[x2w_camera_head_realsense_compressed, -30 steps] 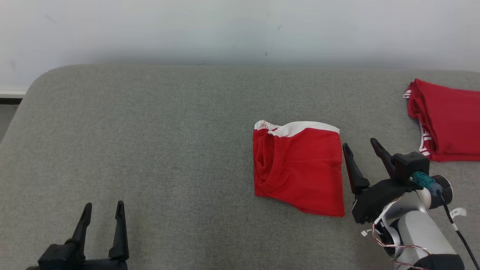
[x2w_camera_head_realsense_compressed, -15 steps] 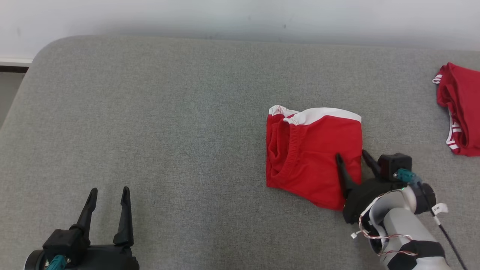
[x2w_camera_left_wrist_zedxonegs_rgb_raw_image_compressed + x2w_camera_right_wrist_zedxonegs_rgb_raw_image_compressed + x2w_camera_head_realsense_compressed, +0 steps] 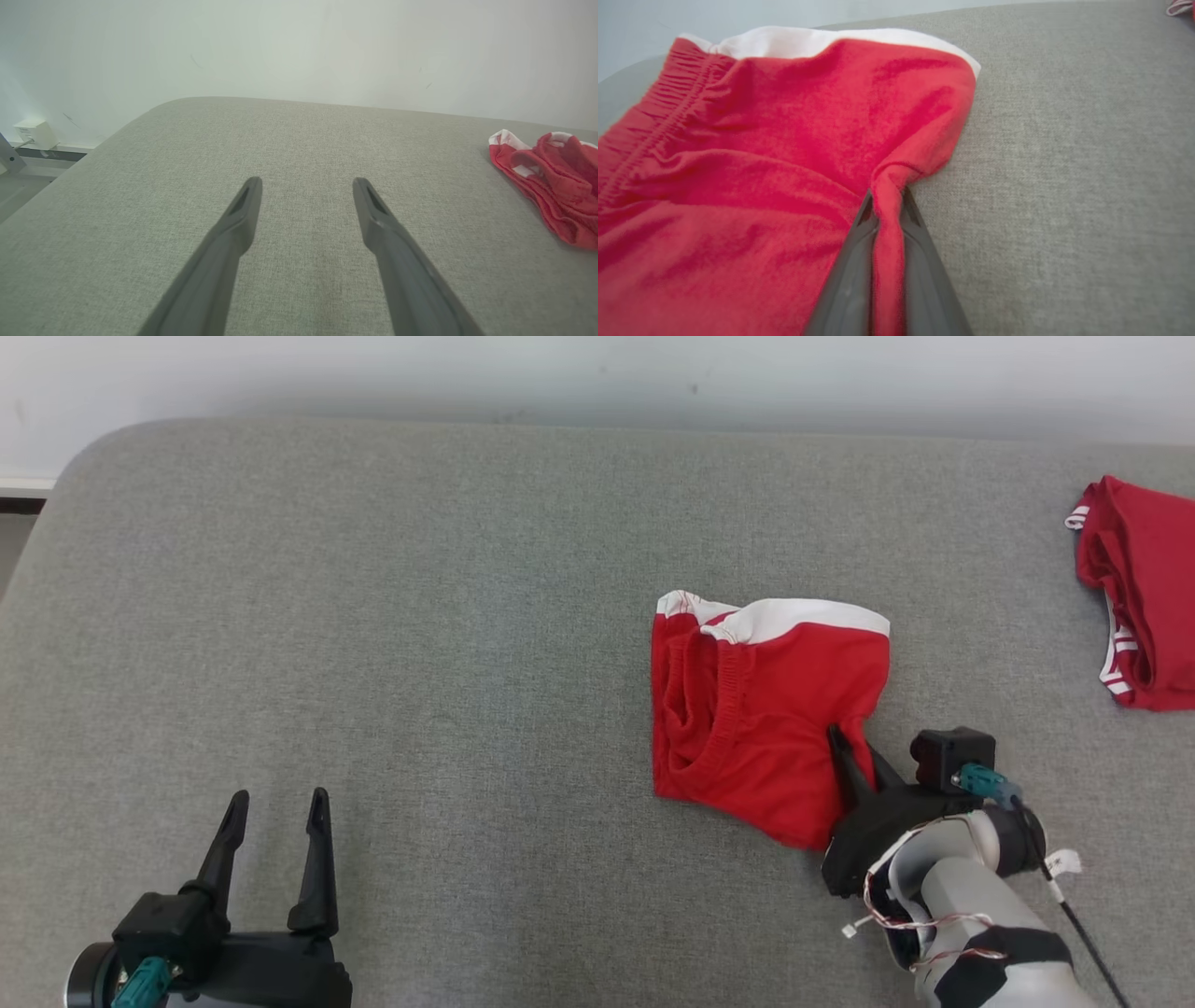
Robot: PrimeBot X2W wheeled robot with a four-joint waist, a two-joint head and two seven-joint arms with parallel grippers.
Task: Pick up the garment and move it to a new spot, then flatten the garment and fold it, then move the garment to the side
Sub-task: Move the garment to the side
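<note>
Spread beside the cloth a second ago, the right gripper (image 3: pixel 848 745) is now clamping a bunched fold at the five o'clock edge of the red shorts (image 3: pixel 756 709), and its own wrist view is showing the fabric squeezed between the fingers. Nearest, at seven o'clock, the left gripper (image 3: pixel 280 795) is idling with fingers parted, gripping nothing. The shorts are lying right of centre on the grey cushion (image 3: pixel 420 616), seemingly folded already. Only carrying them aside is remaining, probably toward the second red garment (image 3: pixel 1144 588) lying at two o'clock.

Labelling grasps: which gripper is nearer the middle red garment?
Right. The right gripper pinches the red garment's right edge; the left gripper stands open, far off to its left.
</note>
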